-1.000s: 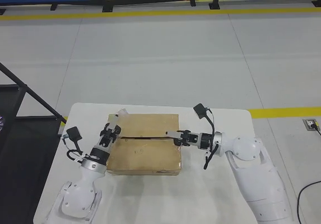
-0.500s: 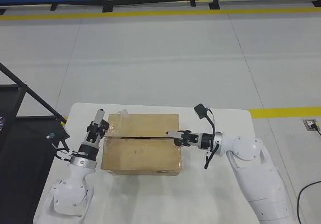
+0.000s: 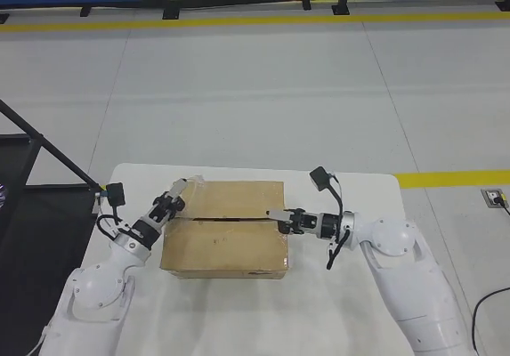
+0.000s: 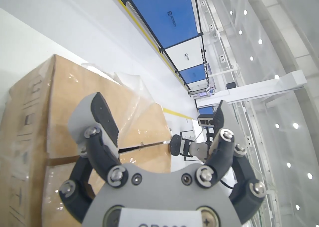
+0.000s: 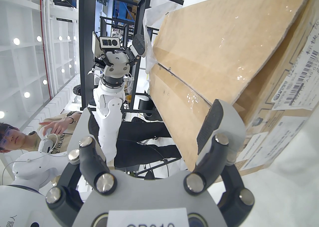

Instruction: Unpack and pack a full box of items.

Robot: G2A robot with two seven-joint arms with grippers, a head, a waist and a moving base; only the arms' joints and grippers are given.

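Cardboard box (image 3: 226, 230), flaps closed along a centre seam (image 3: 228, 217), sits mid-way across the white table (image 3: 317, 311) with a robot arm at either end. At the box's left end, by the far corner where loose clear film (image 3: 194, 181) sticks up, the left gripper (image 3: 173, 198) stands with its fingers spread wide. At the seam's right end the right gripper (image 3: 277, 215) is likewise spread, one finger level with the top edge, holding nothing. Printed labels (image 5: 291, 83) cover the box end facing it. If full, the box is probably heavy, its board stiff and its taped top glossy and likely slick. The flap edges at the seam look the surest hold for opening it.
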